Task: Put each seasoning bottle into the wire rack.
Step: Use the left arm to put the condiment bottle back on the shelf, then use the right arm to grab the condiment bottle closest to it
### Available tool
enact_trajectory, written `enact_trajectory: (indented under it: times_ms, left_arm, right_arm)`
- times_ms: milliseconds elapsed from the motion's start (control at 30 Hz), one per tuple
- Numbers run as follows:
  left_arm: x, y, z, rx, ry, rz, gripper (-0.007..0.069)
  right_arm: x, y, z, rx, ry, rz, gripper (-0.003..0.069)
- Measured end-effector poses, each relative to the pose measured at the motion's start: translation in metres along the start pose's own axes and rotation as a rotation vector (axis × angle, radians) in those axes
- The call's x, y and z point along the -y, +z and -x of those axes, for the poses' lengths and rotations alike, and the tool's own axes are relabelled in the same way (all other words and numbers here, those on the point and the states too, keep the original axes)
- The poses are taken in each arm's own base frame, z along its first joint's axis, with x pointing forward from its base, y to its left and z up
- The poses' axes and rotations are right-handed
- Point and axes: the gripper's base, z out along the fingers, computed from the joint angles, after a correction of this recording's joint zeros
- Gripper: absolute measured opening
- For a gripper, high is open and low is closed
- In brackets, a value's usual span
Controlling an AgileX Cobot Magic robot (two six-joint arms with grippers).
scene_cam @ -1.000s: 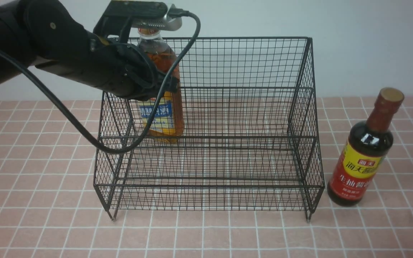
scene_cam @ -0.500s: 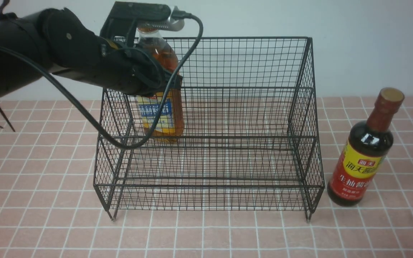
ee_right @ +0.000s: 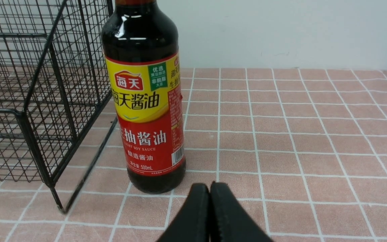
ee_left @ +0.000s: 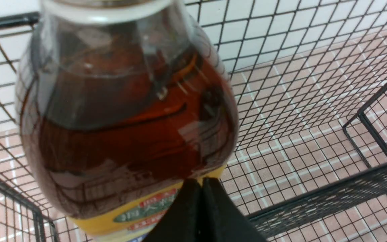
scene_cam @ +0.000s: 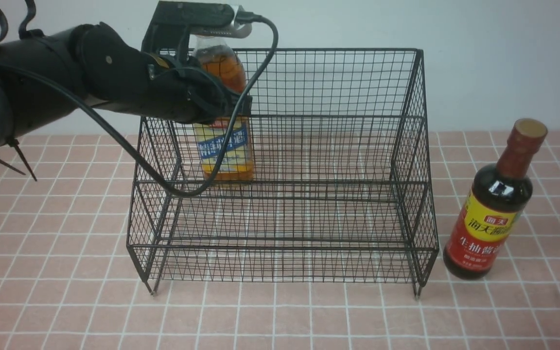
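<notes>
The clear bottle of amber liquid (scene_cam: 224, 150) stands upright on the upper tier of the black wire rack (scene_cam: 333, 87), near its left side. My left gripper (scene_cam: 235, 108) reaches over the rack's left wall. Its jaws are shut together, and their tips rest against the bottle's shoulder (ee_left: 126, 117) at the top of the label, not around it (ee_left: 202, 181). The dark bottle with the yellow-red label (scene_cam: 491, 218) stands on the table right of the rack. My right gripper (ee_right: 209, 186) is shut and empty, low, well short of that bottle.
The left arm's black cable (scene_cam: 129, 150) hangs across the rack's left wall. The rack's right front leg and side (ee_right: 29, 84) stand close to the dark bottle. A pale wall runs behind the pink tiled table (scene_cam: 280, 316).
The left arm has shifted right and back, and the amber bottle has slid with it a little deeper on the upper tier. The dark bottle has not moved.
</notes>
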Motion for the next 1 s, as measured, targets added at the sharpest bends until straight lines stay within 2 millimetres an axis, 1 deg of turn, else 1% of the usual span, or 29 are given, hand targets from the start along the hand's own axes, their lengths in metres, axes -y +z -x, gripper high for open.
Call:
enact_trajectory:
  times_ms: [167, 267, 300, 333, 433, 467, 500, 533, 567, 633, 700, 733, 767, 900, 933, 967, 1000]
  left_arm:
    - [0.001, -0.003, 0.0, -0.013, 0.001, -0.007, -0.0007]
    - [0.006, -0.023, 0.004, -0.032, 0.018, -0.027, -0.0007]
    - [0.008, -0.036, 0.008, -0.021, 0.031, -0.033, -0.0007]
    - [0.01, -0.043, 0.011, -0.016, 0.039, -0.037, -0.0007]
    - [0.016, -0.082, 0.024, 0.054, 0.061, -0.049, -0.0007]
    - [0.019, -0.1, 0.029, 0.091, 0.072, -0.052, -0.0007]
    - [0.02, -0.106, 0.031, 0.106, 0.075, -0.052, -0.0007]
    - [0.024, -0.129, 0.035, 0.152, 0.084, -0.057, -0.0007]
    - [0.026, -0.145, 0.035, 0.184, 0.089, -0.059, -0.0007]
    - [0.029, -0.171, 0.03, 0.232, 0.094, -0.059, -0.0007]
    - [0.03, -0.186, 0.024, 0.267, 0.089, -0.055, -0.0007]
    - [0.03, -0.188, 0.022, 0.269, 0.089, -0.055, -0.0007]
    - [0.031, -0.202, 0.013, 0.302, 0.085, -0.051, -0.0007]
    - [0.031, -0.235, -0.022, 0.378, 0.074, -0.04, -0.0007]
    - [0.031, -0.234, -0.026, 0.372, 0.071, -0.039, -0.0007]
    - [0.031, -0.241, -0.039, 0.375, 0.061, -0.044, -0.0007]
    - [0.031, -0.242, -0.043, 0.376, 0.057, -0.046, -0.0007]
  right_arm:
    - [0.0, 0.0, 0.0, 0.0, 0.0, 0.0, -0.0012]
    - [0.0, 0.0, 0.0, 0.0, 0.0, 0.0, -0.0012]
    - [0.0, 0.0, 0.0, 0.0, 0.0, 0.0, -0.0012]
    - [0.0, 0.0, 0.0, 0.0, 0.0, 0.0, -0.0012]
    - [0.0, 0.0, 0.0, 0.0, 0.0, 0.0, -0.0012]
    - [0.0, 0.0, 0.0, 0.0, 0.0, 0.0, -0.0012]
    - [0.0, 0.0, 0.0, 0.0, 0.0, 0.0, -0.0012]
    - [0.0, 0.0, 0.0, 0.0, 0.0, 0.0, -0.0012]
    - [0.0, 0.0, 0.0, 0.0, 0.0, 0.0, -0.0012]
    - [0.0, 0.0, 0.0, 0.0, 0.0, 0.0, -0.0012]
    - [0.0, 0.0, 0.0, 0.0, 0.0, 0.0, -0.0012]
    - [0.0, 0.0, 0.0, 0.0, 0.0, 0.0, -0.0012]
    - [0.0, 0.0, 0.0, 0.0, 0.0, 0.0, -0.0012]
    - [0.0, 0.0, 0.0, 0.0, 0.0, 0.0, -0.0012]
    - [0.0, 0.0, 0.0, 0.0, 0.0, 0.0, -0.0012]
    - [0.0, 0.0, 0.0, 0.0, 0.0, 0.0, -0.0012]
    - [0.0, 0.0, 0.0, 0.0, 0.0, 0.0, -0.0012]
